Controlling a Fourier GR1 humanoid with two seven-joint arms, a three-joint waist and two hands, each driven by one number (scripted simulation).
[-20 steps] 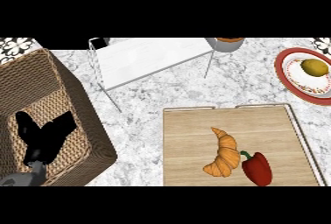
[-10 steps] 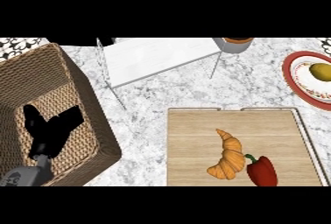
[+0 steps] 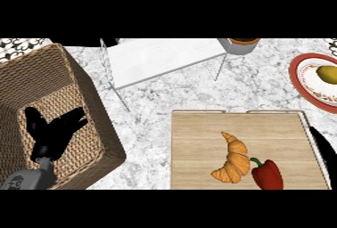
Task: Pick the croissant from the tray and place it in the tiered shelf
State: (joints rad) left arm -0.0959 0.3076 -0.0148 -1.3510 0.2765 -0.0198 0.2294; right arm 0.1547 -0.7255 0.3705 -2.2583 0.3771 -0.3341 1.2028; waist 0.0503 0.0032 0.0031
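The left hand (image 3: 52, 130) is showing plain matt black, with slim, tapering fingers and thumb. Its forearm (image 3: 30, 179) is showing smooth, rounded grey, bearing small darker marks too fine to read. The right hand (image 3: 322, 144) is showing only as a thin black sliver.

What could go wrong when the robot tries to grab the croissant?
The red pepper lies right beside the croissant on the tray, so a hand might bump or grab it too. The left hand is over the basket, far from the tray: a long reach.
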